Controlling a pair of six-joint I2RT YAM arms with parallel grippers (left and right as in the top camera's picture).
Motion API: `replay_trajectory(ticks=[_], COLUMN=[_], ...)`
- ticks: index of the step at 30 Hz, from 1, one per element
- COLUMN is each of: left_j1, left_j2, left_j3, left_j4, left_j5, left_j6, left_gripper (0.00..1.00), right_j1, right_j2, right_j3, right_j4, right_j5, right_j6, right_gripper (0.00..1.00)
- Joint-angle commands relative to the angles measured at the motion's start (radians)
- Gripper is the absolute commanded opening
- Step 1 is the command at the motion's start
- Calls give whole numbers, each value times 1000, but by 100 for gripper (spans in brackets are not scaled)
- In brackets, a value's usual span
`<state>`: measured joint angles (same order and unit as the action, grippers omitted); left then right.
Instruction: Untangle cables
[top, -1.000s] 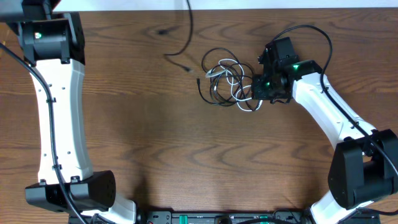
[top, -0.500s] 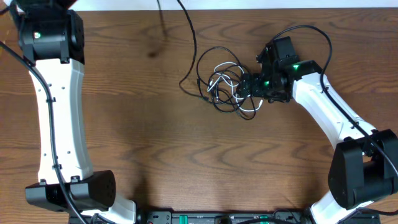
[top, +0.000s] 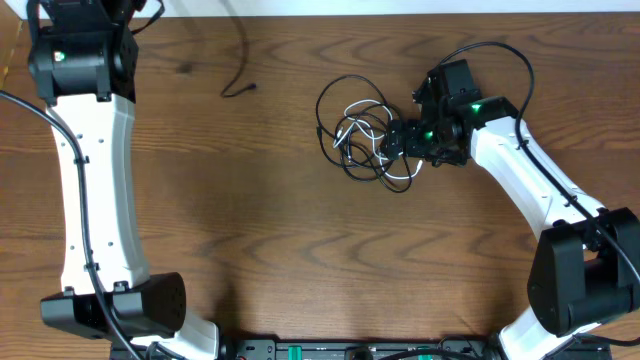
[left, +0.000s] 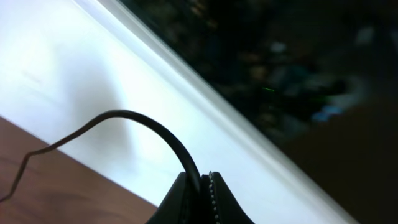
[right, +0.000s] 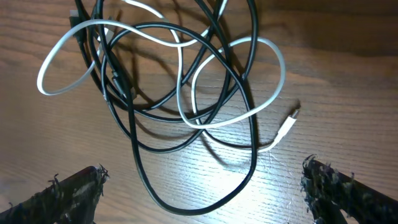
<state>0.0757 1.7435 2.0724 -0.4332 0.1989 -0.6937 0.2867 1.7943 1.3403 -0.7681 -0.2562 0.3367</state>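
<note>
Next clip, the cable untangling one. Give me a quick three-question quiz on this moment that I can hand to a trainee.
1. True or false: the left gripper's fingers are shut on a black cable.
2. Multiple choice: the white cable lies A) stretched out alone beside the left arm's base, B) looped through the black cables of the pile, C) clamped in the right arm's grasp.
3. Fill in: in the right wrist view, the right gripper's fingers are ___, one to each side of the pile's near edge.
Key: 1 true; 2 B; 3 open.
</note>
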Motion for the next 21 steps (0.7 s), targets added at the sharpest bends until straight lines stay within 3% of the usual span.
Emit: replay_trajectory(ticks=[1, 6, 9, 12, 18, 21], left_j1=[2, -5, -19, -29, -42, -11], left_j2=[48, 71, 73, 80, 160, 224], left_j3=[8, 8, 8, 8, 8, 8], left_j4=[-24, -17, 76, 93, 112, 142], left_j5=[-185, 1, 246, 354, 354, 266], left_j6=[258, 260, 273, 309, 346, 348], left_gripper=[7, 8, 8, 8, 7, 7], right_j1=[-5, -5, -5, -11, -48, -50], right_j2=[-3, -3, -3, -3, -3, -3], right_j3=[2, 2, 2, 2, 2, 2], right_j4=[-3, -8, -23, -33, -85, -113], right_j5=[18, 19, 20, 13, 10, 10], right_j6=[0, -1, 0, 2, 7, 7], right_gripper=[99, 99, 99, 99, 99, 99])
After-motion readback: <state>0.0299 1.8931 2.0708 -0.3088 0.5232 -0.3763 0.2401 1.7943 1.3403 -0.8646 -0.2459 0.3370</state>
